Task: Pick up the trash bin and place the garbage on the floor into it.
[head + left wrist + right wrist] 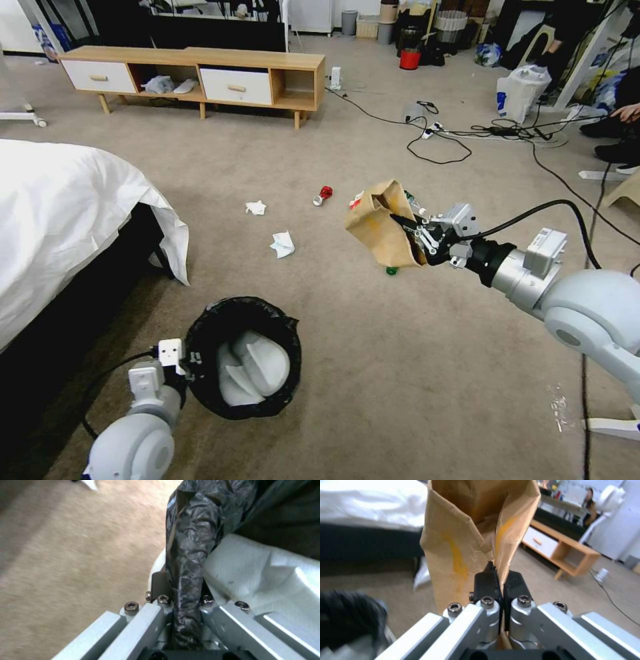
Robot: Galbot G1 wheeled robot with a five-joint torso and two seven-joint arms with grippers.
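Note:
The trash bin (243,357), white with a black bag over its rim, hangs low at the front left with white tissue inside. My left gripper (188,363) is shut on its near rim; the left wrist view shows the gripper (183,600) clamping the black liner (190,542). Over the middle of the carpet, my right gripper (408,230) is shut on a crumpled brown paper bag (377,223), held in the air. The right wrist view shows that gripper (498,580) pinching the bag's edge (463,530). Two tissues (255,207) (283,244), a red can (323,195) and a green-labelled bottle (391,271) lie on the floor.
A bed with a white sheet (60,207) fills the left side. A low wooden cabinet (193,77) stands at the back. Cables (467,133) and a white shopping bag (520,90) lie at the back right, with a red bucket (409,59) farther off.

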